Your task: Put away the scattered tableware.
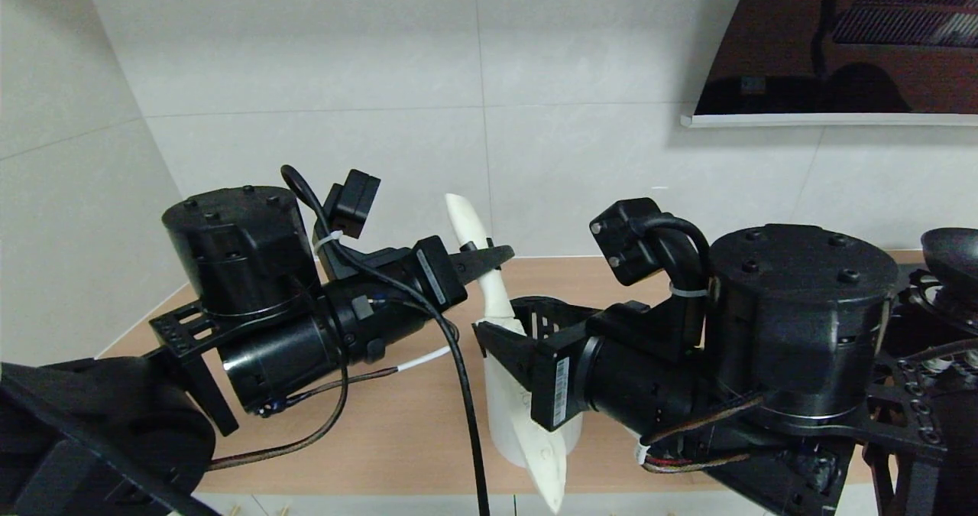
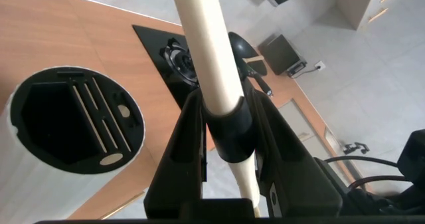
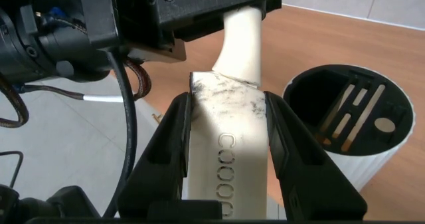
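At far left, left arm's rear joints cut off by frame edge. Left pincer (image 1: 489, 258) (image 2: 226, 117) clamped across upper handle of white knife (image 1: 497, 294) (image 2: 209, 51) (image 3: 232, 137). Knife held in the air, tilted, handle end up toward the wall and blade down toward the near edge. Mid-part hidden inside the right pincer in head view; blade tip right at bottom frame edge. Row of slots on the wide part in right wrist view, only partly readable, with dark scuff marks above them.

Just behind and beside the blade, white cylindrical utensil holder (image 1: 500, 409) (image 2: 16, 177) (image 3: 378, 164) standing on the surface, mostly covered by the right arm in head view. Knife outside the holder; contact between blade and holder wall impossible to tell. Black divided insert inside, narrow light-looking slots cut in its top.

Right pincer (image 1: 508, 325) (image 3: 229, 111) clamped on the knife's wide part, below the left pincer's grip.

Light wooden surface (image 1: 397, 417) against pale tiled wall (image 1: 382, 80). Black cooktop (image 2: 166, 51) set into the surface farther along, with a dark rounded item (image 2: 242, 48) on it, hard to make out. At far right of head view, dark cookware shapes cut off by the frame. Upper right, dark glossy hood (image 1: 840, 42), only lower part in frame.
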Controlling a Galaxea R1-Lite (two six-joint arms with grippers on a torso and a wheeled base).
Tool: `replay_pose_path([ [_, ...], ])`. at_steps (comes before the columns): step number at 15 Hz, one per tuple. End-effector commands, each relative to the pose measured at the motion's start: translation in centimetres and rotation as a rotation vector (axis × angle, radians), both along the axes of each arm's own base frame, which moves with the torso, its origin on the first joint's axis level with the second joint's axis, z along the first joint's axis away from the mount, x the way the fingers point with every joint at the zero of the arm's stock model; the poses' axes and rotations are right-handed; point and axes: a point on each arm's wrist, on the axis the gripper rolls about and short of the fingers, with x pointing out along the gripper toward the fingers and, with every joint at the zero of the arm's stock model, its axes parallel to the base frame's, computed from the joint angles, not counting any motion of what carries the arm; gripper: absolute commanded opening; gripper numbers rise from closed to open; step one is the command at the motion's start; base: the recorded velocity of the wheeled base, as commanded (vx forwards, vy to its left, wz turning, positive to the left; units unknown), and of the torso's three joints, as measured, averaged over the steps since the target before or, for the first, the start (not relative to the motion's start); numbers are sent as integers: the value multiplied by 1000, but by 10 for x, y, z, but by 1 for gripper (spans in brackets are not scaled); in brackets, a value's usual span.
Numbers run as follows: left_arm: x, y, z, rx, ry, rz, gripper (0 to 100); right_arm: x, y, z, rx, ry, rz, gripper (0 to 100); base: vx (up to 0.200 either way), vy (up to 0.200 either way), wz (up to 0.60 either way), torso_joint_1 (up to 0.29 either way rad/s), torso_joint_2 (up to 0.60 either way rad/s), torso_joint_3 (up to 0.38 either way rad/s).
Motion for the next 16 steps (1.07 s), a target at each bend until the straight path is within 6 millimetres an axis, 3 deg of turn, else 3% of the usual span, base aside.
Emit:
replay_pose_path([
  [1,0,0,2,-7,-7,0,0,0,0,-1,-4,3,3,100,0,0,0,0,0,0],
  [7,0,1,11,-19,-31,26,0,0,-8,5,15,0,-13,100,0,0,0,0,0,0],
  [10,2,3,36,35,-73,176,0,12,-38,24,60,-31,-85,100,0,0,0,0,0,0],
  [12,6,2,64,137,-166,394,0,23,-60,35,92,-55,-133,100,0,0,0,0,0,0],
  [16,-15,-19,83,274,-324,479,0,31,-69,40,104,-65,-158,100,0,0,0,0,0,0],
])
